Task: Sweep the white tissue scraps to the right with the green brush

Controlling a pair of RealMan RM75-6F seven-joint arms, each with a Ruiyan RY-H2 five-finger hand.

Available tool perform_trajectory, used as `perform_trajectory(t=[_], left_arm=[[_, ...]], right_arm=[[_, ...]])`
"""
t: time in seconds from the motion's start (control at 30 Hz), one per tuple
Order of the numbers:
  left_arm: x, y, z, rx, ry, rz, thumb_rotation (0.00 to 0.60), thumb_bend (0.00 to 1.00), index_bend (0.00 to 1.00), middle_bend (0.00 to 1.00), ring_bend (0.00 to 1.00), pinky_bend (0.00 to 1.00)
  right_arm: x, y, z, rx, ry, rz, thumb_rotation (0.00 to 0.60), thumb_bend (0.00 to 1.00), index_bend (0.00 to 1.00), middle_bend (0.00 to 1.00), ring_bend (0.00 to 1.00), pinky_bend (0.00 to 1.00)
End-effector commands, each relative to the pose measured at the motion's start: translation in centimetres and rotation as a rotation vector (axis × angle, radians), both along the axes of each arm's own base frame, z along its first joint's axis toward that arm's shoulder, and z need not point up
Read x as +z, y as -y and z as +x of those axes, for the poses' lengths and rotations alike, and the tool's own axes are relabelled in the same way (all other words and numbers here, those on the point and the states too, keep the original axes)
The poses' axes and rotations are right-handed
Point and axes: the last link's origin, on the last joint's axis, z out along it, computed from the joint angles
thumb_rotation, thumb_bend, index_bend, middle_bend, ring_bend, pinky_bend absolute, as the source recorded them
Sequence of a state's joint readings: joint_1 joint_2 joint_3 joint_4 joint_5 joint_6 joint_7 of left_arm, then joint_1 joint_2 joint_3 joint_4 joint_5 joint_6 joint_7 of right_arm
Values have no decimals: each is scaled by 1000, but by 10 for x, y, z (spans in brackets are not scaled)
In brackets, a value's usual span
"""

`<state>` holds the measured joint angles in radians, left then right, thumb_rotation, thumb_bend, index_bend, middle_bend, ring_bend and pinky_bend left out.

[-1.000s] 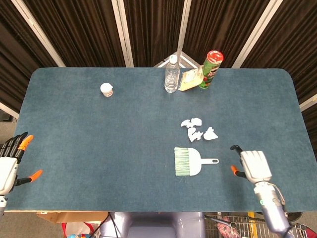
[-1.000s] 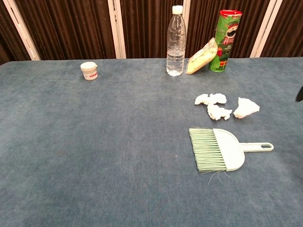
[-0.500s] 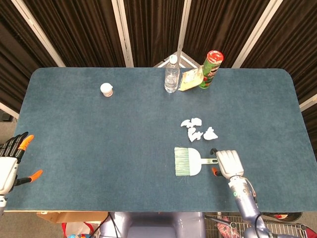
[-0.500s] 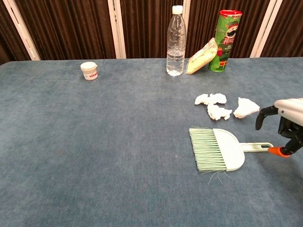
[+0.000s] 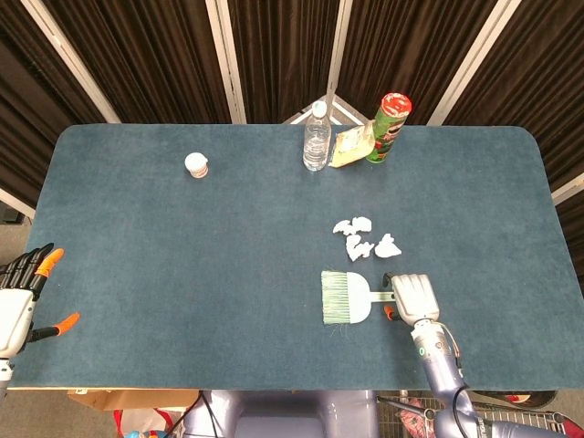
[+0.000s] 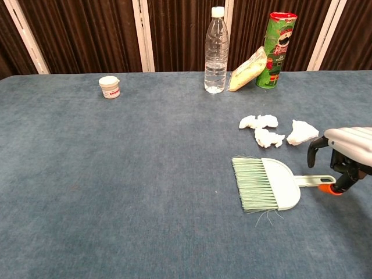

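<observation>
The green brush [image 5: 347, 297] [image 6: 267, 183] lies flat on the blue table, bristles to the left and handle to the right. Several white tissue scraps [image 5: 366, 238] [image 6: 271, 131] lie just behind it. My right hand [image 5: 413, 297] [image 6: 344, 152] hovers over the end of the handle, fingers pointing down on either side of it; the orange thumb tip sits right beside the handle end, and no grip shows. My left hand [image 5: 20, 299] hangs open off the table's front left corner, seen only in the head view.
At the back edge stand a water bottle [image 5: 315, 137] [image 6: 216, 49], a snack bag [image 5: 349, 148] [image 6: 246, 70] and a green chip can [image 5: 388, 128] [image 6: 278, 49]. A small white jar [image 5: 196, 164] [image 6: 109, 87] sits back left.
My right hand has moved left from the table's right front area to the brush handle and come down over its end. The brush, scraps and left hand have not moved.
</observation>
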<state>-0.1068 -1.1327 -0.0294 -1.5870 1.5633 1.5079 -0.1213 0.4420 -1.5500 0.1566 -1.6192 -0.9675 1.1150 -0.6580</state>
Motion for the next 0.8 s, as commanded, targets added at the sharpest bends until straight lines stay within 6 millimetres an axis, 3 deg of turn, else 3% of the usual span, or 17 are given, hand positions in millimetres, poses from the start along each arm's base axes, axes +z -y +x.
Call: perform_trajectory(t=[0.03,0.57,0.7,0.8], left_arm=[[0,0,0,0,0,-1,600,0,0,0,0,17],[0,0,0,-1,3,-2,600,0,0,0,0,17],[0,0,0,-1,3,-2,600,0,0,0,0,17],[0,-1,0,0,3,-4,600,0,0,0,0,17]], right_arm=[[-3,0,-3,-12,-1,0,600,287,440,1000,1000,884],[-14,0,-15,-53,-4,11,600,287,463,1000,1000,884],[-18,-2,-17,-56,-4,15,600,319,546,1000,1000,884],[-19,-3,-17,-56,2,15,600,428,659,1000,1000,884]])
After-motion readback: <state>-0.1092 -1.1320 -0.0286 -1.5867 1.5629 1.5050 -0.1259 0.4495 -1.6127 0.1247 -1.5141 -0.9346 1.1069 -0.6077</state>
